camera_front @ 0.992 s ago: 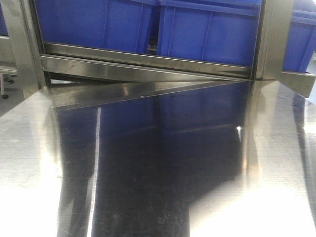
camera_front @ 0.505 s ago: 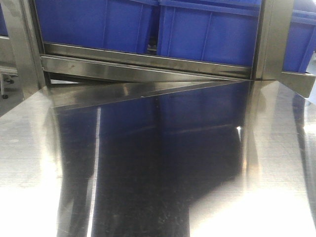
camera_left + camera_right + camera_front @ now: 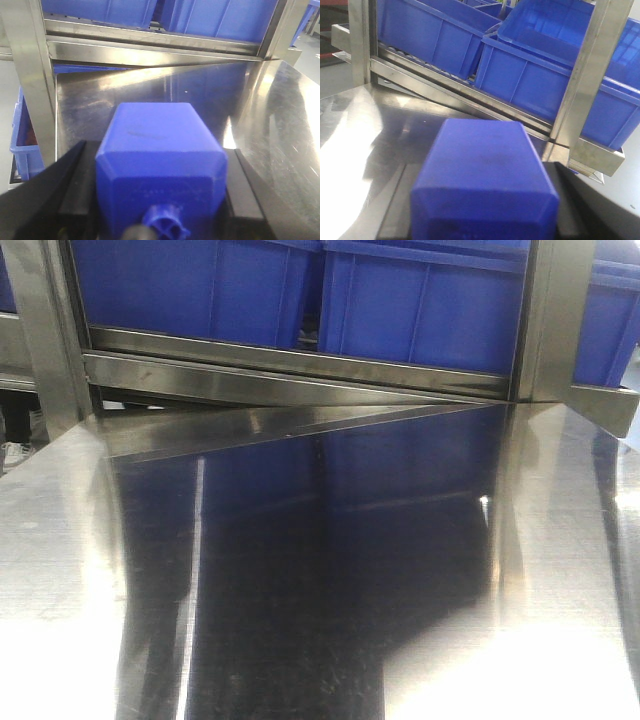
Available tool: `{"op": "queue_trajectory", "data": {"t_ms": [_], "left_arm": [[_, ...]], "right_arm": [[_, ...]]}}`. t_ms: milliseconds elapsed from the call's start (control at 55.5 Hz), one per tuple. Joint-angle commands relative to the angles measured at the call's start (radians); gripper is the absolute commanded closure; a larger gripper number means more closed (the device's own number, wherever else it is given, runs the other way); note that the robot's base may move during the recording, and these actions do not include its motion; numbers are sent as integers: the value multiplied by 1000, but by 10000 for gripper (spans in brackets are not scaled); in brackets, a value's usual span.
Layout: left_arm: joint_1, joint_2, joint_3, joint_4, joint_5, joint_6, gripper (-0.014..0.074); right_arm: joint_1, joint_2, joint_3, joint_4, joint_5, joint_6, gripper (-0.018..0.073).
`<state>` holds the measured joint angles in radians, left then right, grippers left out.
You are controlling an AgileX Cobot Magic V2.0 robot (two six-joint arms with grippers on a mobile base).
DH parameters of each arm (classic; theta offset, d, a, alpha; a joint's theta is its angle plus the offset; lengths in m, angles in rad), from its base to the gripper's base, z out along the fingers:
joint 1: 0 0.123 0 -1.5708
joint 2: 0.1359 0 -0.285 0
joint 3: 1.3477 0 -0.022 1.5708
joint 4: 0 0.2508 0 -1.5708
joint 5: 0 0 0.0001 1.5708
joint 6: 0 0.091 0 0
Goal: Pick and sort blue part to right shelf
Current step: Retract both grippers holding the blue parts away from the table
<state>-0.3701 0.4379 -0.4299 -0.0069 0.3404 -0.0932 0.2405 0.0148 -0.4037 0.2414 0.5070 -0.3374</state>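
Blue boxy plastic part (image 3: 160,165) sits clamped in my left gripper (image 3: 159,150); my right gripper (image 3: 482,167) clamps a second blue block (image 3: 485,187). Both hover over the steel table (image 3: 280,125), facing the steel-framed right shelf (image 3: 592,75) and its blue bins (image 3: 530,85).

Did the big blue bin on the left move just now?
No. The left blue bin still sits in the same spot just above the steel front rail.

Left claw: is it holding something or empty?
Holding. In the left wrist view the left claw has a blue part between its dark fingers, which sit against both its sides.
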Motion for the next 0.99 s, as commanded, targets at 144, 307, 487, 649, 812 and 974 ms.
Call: {"op": "queue_trajectory", "data": {"t_ms": [144,307,487,649,812,974], "left_arm": [[-8,1,-30,-4,-99,1,346],[-8,1,-30,-4,-99,1,346],[-8,1,-30,-4,-99,1,346],[-8,1,-30,-4,-99,1,346],[-8,1,-30,-4,-99,1,346],[-8,1,-30,-4,-99,1,346]], "right_arm": [[-2,14,-25,15,-102,2,386],[-2,14,-25,15,-102,2,386],[-2,14,-25,15,-102,2,386],[-2,14,-23,15,-102,2,386],[-2,14,-23,15,-102,2,386],[-2,14,-23,15,-102,2,386]]}}
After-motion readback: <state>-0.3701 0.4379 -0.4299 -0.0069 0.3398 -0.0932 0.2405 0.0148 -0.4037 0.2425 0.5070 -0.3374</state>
